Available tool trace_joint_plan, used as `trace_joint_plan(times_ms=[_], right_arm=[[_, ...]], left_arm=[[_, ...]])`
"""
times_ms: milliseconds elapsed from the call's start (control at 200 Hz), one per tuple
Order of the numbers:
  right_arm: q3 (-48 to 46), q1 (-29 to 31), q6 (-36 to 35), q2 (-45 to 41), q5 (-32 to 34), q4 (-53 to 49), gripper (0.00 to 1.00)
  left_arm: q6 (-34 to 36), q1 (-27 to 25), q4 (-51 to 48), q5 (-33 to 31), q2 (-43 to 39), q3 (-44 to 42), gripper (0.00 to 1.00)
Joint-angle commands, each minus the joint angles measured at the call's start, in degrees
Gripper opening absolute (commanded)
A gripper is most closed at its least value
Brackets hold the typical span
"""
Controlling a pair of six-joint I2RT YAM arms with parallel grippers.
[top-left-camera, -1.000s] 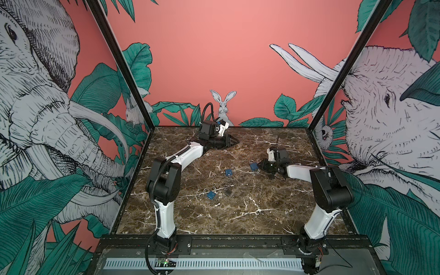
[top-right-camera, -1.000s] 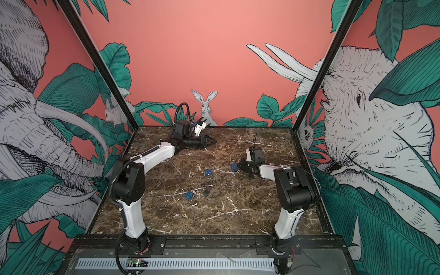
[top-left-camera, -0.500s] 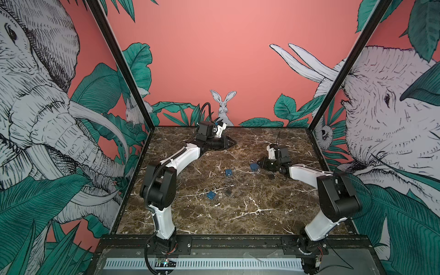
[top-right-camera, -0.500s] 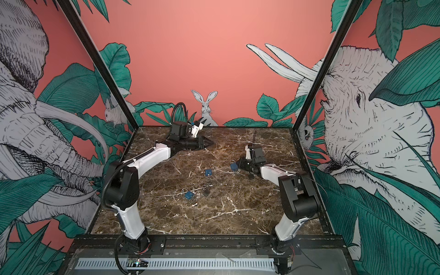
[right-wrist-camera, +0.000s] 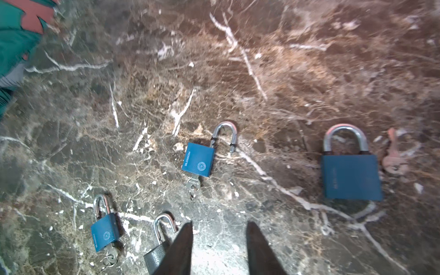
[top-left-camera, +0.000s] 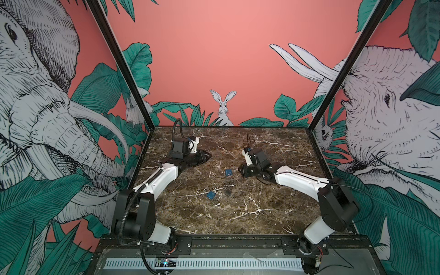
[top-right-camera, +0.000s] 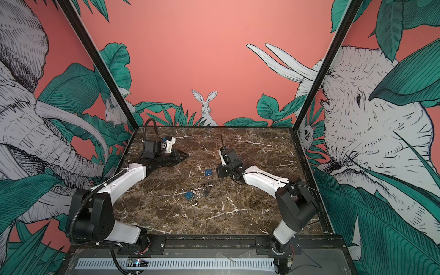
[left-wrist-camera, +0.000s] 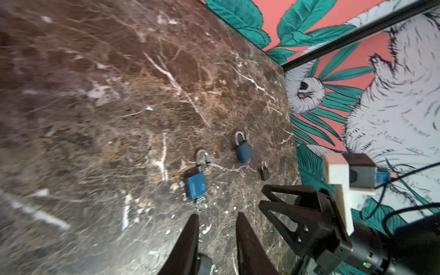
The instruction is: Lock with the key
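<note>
The right hand (right-wrist-camera: 219,223) is narrowly parted, empty; one cut-off finger (right-wrist-camera: 178,250) covers part of a grey padlock (right-wrist-camera: 153,259). Beyond, the open blue padlock (right-wrist-camera: 198,159) lies on the counter (right-wrist-camera: 285,71), key (right-wrist-camera: 192,185) inserted. The left hand (left-wrist-camera: 217,215), likewise parted and empty, points toward it. A blurred shut padlock (right-wrist-camera: 350,173) is hidden in both top views.

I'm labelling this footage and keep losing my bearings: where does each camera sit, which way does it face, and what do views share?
Top views: high above the front edge, looking down and back across the table; left arm and right arm both show.
Left wrist: on the left arm, facing across the table; shows the left gripper and the right gripper.
Right wrist: on the right arm, angled down at the open blue padlock; shows its own fingers.
Shared: every view holds that padlock.
</note>
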Motion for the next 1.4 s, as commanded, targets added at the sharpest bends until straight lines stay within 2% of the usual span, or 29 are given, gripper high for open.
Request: trace_joint_plan(times_ms=[0, 145, 240, 330, 490, 725, 870, 1100, 1390], right_arm=[[3.65, 2.76, -1.67, 3.85, 5.25, -3.38, 0.43], [8.04, 4.86, -0.91, 8.6, 8.13, -4.33, 0.49], [10.07, 5.5, 0.48, 11.07, 9.87, -5.04, 0.52], [11.7, 6.16, 0.71, 13.31, 9.26, -5.34, 0.65], [16.65, 7.55, 0.28, 16.83, 10.83, -7.9, 0.67], [20.42, 8.06, 1.36, 21.47, 11.95, -9.36, 0.65], [22.99, 8.15, 2.05, 23.87, 14.6, -12.11, 0.61], [24.3, 8.15, 2.13, 25.81, 14.58, -13.27, 0.53], [26.79, 8.23, 1.92, 28.24, 14.66, -14.66, 0.52]], left_arm=[[0.18, 0.7, -0.37, -1.45, -5.17, -1.32, 0.3], [2.42, 2.23, -3.46, -4.81, -9.89, -3.38, 0.31], [1.6, 3.46, -3.27, -4.42, -11.56, -4.04, 0.31], [1.67, 3.66, -2.64, -4.27, -12.58, -4.93, 0.31], [1.04, 3.93, -1.14, -4.08, -12.68, -7.01, 0.31], [0.43, 4.6, 1.34, -2.73, -11.85, -8.03, 0.31], [0.04, 4.92, 2.49, -1.71, -10.97, -8.37, 0.31], [-0.34, 5.25, 3.8, -0.83, -9.96, -9.04, 0.31], [-1.1, 5.41, 5.28, -0.34, -9.37, -10.03, 0.3]])
